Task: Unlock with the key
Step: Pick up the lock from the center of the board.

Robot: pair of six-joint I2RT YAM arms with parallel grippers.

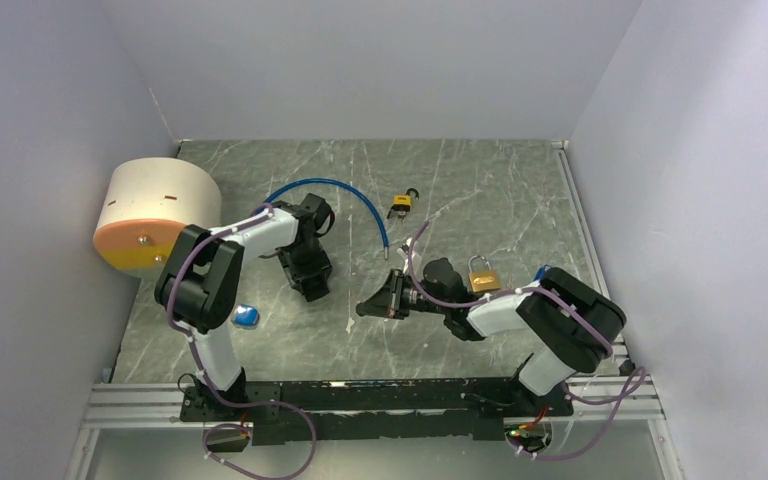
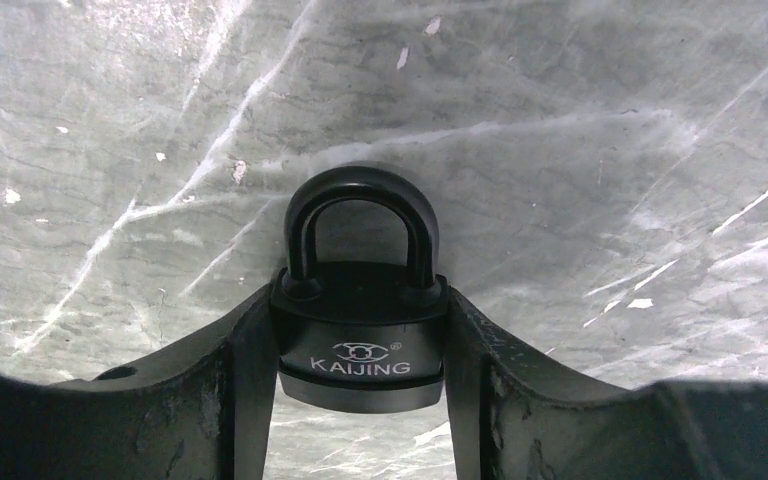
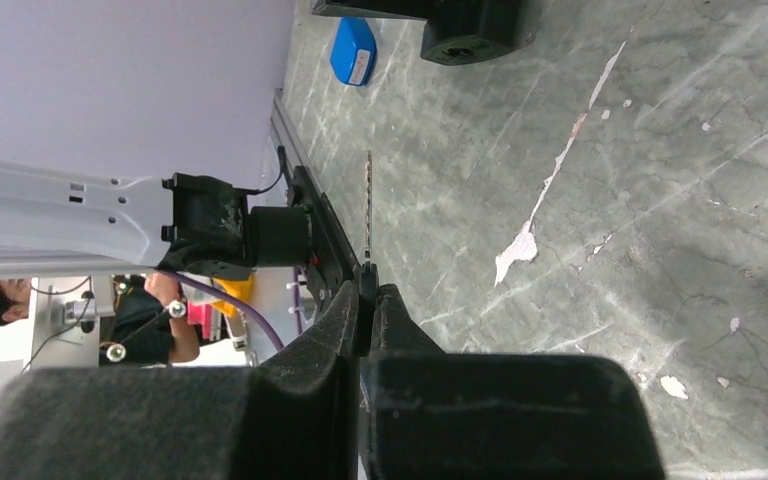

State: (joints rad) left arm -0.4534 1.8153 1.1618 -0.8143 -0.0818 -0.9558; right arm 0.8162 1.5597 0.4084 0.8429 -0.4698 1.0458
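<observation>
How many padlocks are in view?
3. A black padlock sits in the left gripper. A brass padlock lies beside the right arm. A small yellow padlock lies farther back, near the blue cable. The arms may hide more.

A black padlock (image 2: pixel 360 350) marked KAIJING lies on the table's left half with its shackle closed, its body touched on both sides by the left gripper (image 2: pixel 360 300). A thin silver key (image 3: pixel 368 200), seen edge-on, juts from the right gripper (image 3: pixel 368 285) over the table's middle.
</observation>
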